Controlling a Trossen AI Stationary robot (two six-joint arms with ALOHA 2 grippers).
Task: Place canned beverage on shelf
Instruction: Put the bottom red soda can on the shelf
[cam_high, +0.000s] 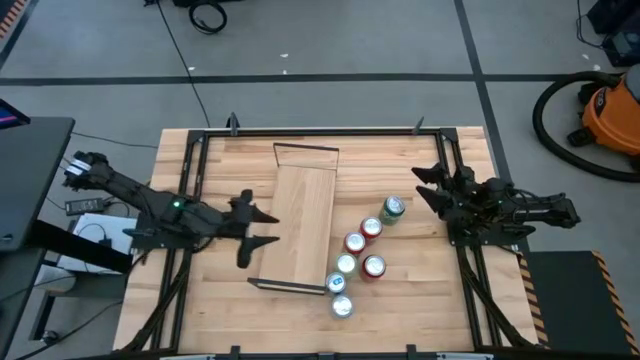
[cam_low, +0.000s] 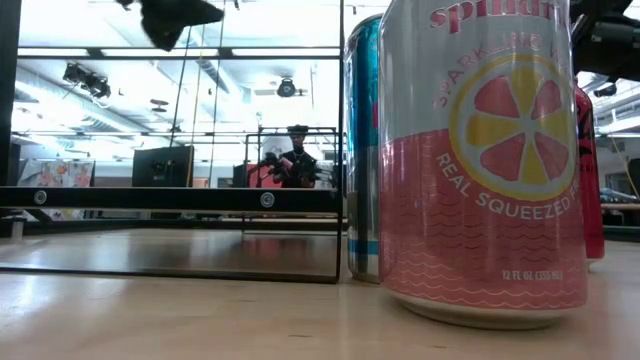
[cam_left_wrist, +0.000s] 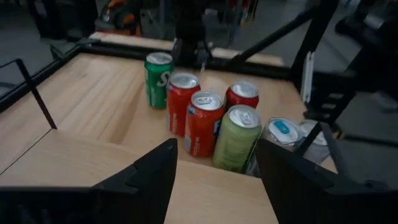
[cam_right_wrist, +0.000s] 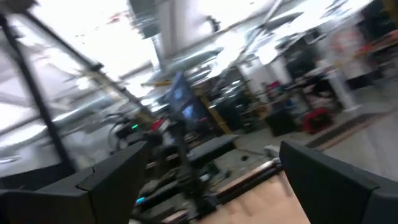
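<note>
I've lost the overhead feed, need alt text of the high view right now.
A shelf lies bare mid-table, with seven cans clustered just to its right. The left gripper sits at the shelf's left edge, fingers apart, holding nothing; the right gripper waits open at the table's right side, near the green can.

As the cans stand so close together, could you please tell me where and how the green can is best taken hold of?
Grip the green can across its round side wall, near mid-height, coming from the right tool's side. It stands upright at the cluster's end; only a red can crowds it, on the opposite side, and bare tabletop lies towards that open tool.
</note>
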